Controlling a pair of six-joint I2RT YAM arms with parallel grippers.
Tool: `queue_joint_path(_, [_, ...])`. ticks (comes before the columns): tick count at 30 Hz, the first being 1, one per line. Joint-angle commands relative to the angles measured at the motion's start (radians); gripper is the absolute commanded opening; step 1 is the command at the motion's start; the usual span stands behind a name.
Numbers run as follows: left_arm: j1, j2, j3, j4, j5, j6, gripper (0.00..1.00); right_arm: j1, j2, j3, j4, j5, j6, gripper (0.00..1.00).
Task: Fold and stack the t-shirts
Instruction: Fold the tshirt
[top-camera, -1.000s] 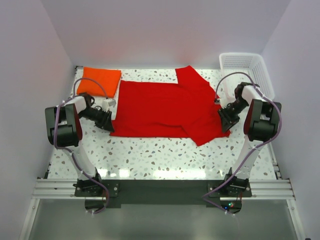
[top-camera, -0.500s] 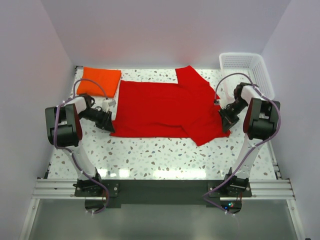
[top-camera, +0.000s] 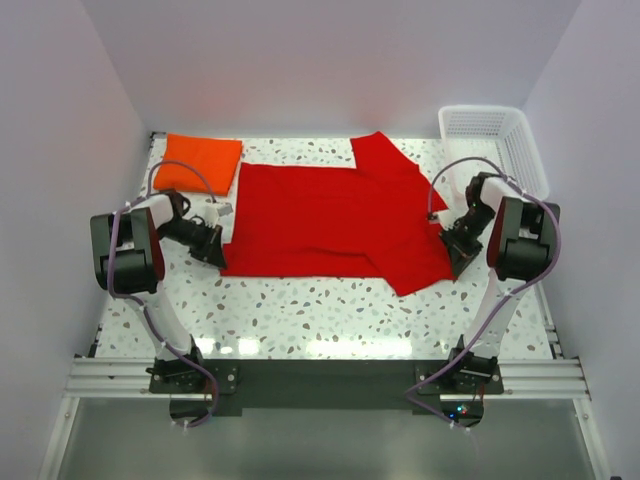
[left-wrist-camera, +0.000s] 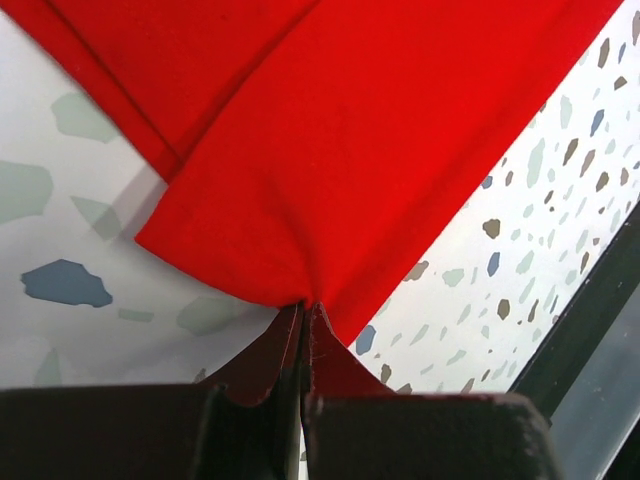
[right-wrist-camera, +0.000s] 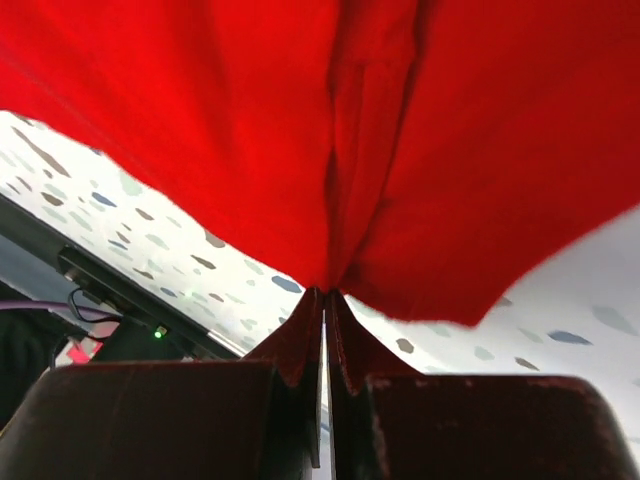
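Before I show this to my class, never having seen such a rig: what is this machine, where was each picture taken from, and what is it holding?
These are two robot arms bolted to the near edge of a speckled table. The wide picture looks down from above and behind them: the left arm on the left, the right arm on the right. The two close-ups come from cameras on the wrists, looking along each arm's jaws. A red t-shirt lies spread on the table; both arms' jaws are shut on it, one at its left edge, one at its right. A folded orange t-shirt lies at the far left corner, and a white basket stands at the far right.
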Motion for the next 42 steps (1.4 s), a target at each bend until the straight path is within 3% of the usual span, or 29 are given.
queue_joint_path(1, [0.001,-0.017,-0.023,-0.010,-0.046,-0.002,0.00,-0.002,-0.004,-0.054,0.060,0.092,0.014,0.00])
queue_joint_path(14, [0.002,-0.063,-0.098,-0.007,-0.172,0.016,0.00,0.120,-0.083,-0.173,0.106,0.100,0.017,0.00])
queue_joint_path(16, [0.004,-0.093,-0.090,-0.009,-0.155,0.025,0.13,0.117,-0.100,-0.177,0.083,0.093,0.019,0.05])
queue_joint_path(17, [0.005,-0.112,-0.069,-0.018,-0.110,0.035,0.25,0.114,-0.111,-0.175,0.079,0.096,0.017,0.17])
queue_joint_path(20, [0.005,-0.196,-0.003,-0.021,-0.019,0.055,0.34,0.080,-0.157,-0.126,0.036,0.086,0.012,0.38])
queue_joint_path(25, [-0.028,-0.265,0.111,-0.010,0.070,0.093,0.43,0.022,-0.205,-0.048,-0.041,0.125,-0.043,0.40])
queue_joint_path(28, [-0.157,-0.349,0.066,0.088,0.053,0.110,0.47,0.002,-0.217,-0.011,-0.087,0.044,-0.052,0.41])
queue_joint_path(34, [-0.582,-0.479,-0.199,0.705,-0.009,-0.138,0.50,0.001,-0.194,-0.034,-0.092,-0.151,0.084,0.40])
queue_joint_path(35, [-0.702,-0.477,-0.219,0.775,-0.031,-0.184,0.50,0.002,-0.189,-0.045,-0.087,-0.160,0.103,0.40])
queue_joint_path(38, [-0.907,-0.416,-0.270,1.002,-0.104,-0.214,0.51,0.001,-0.189,-0.092,-0.052,-0.170,0.152,0.40])
queue_joint_path(42, [-1.064,-0.287,-0.242,1.154,-0.140,-0.222,0.51,0.000,-0.166,-0.120,-0.020,-0.191,0.206,0.41])
